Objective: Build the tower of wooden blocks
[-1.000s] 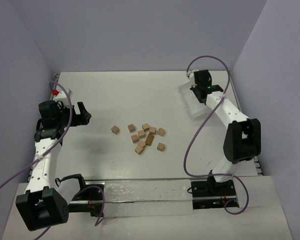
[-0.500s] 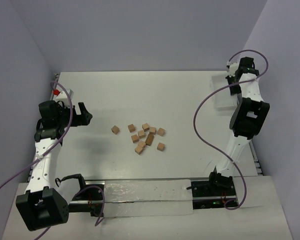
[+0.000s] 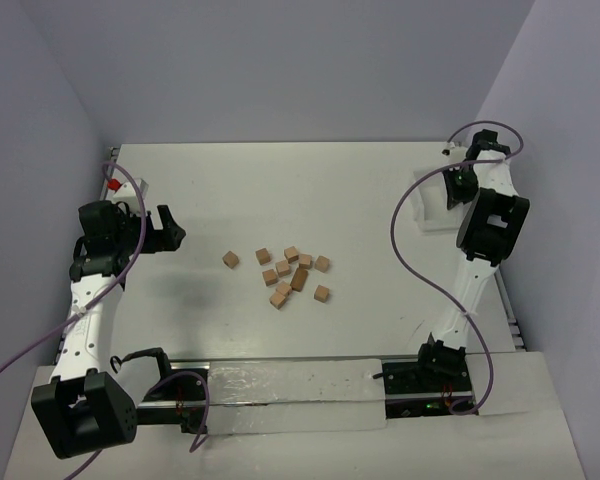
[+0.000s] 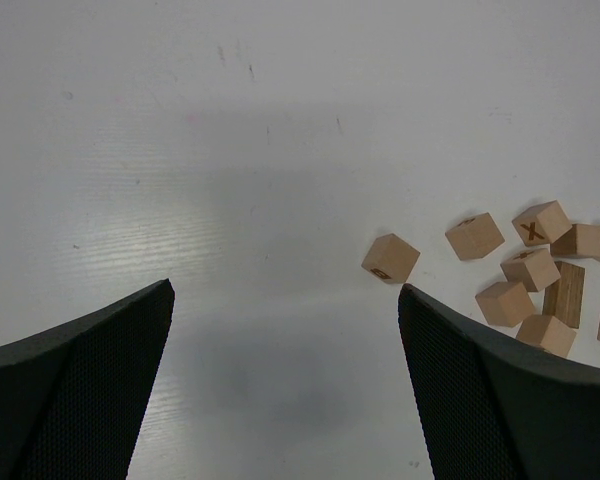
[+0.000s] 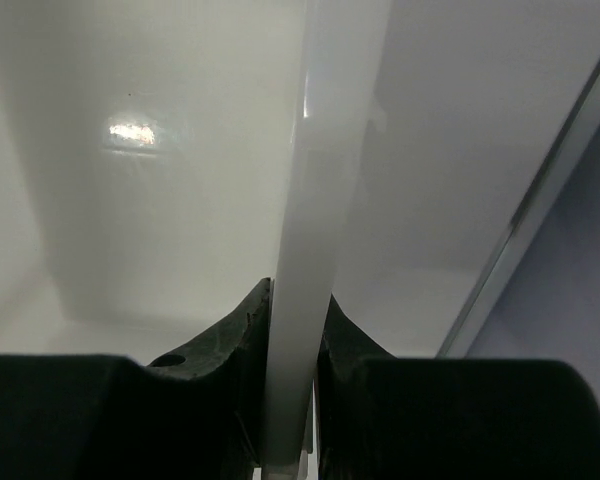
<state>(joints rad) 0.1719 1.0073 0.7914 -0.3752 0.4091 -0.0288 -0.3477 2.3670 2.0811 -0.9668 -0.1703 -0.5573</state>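
Blocks (image 3: 292, 272) lie loose in a scatter mid-table, ten or so, none stacked, so no tower yet.

Top view: the R gripper (image 3: 452, 186) has swung out to the far right corner over the last sec, taking the white bin (image 3: 421, 200) w/ it. The bin now sits tilted by the right wall, well apart from the blocks. The blocks haven't shifted. The L gripper (image 3: 170, 232) hangs where it was, left of the scatter, pointing at it.

L wrist view: jaws spread wide w/ nothing btwn them, only bare table (image 4: 280, 150). The nearest block sits just ahead and to the right, the rest bunched at the right edge; one shows an X mark.

R wrist view: fingers (image 5: 242, 325) pinched tight on the bin's thin wall, which runs straight up btwn them. No blocks in sight.

Meaning, prob: the bin is now clear of the work area and stacking hasn't begun. The R gripper must let go of the bin first; the L one is free and best placed for the first pick.
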